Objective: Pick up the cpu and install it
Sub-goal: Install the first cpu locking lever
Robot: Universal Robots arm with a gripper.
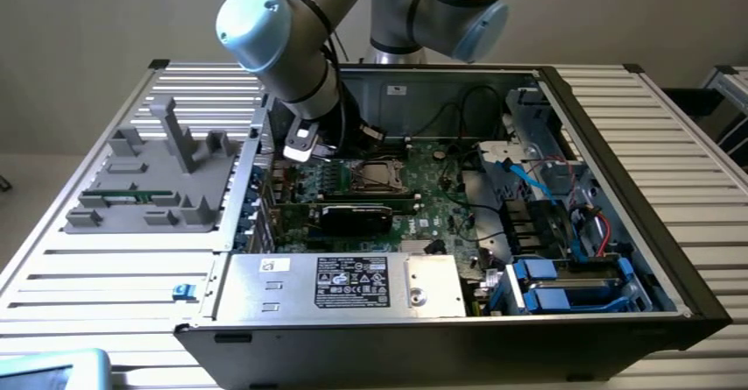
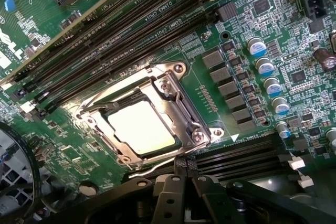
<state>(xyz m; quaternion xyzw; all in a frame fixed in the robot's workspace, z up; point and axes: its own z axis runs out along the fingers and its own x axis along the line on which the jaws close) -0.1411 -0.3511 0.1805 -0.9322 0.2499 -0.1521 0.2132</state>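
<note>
Robot arm reaches into an open PC case (image 1: 608, 145), w/ the gripper (image 2: 184, 174) low over the motherboard (image 2: 252, 93). Its fingers meet at a narrow tip, nothing held. The cpu (image 2: 140, 127) lies flat in the socket frame (image 2: 178, 98), just ahead of and below the jaws, bright silver top showing. Judged light, rigid, slick on top and fragile underneath; best taken by opposite edges, kept level. Memory slots (image 2: 121, 40) run beyond the socket.
</note>
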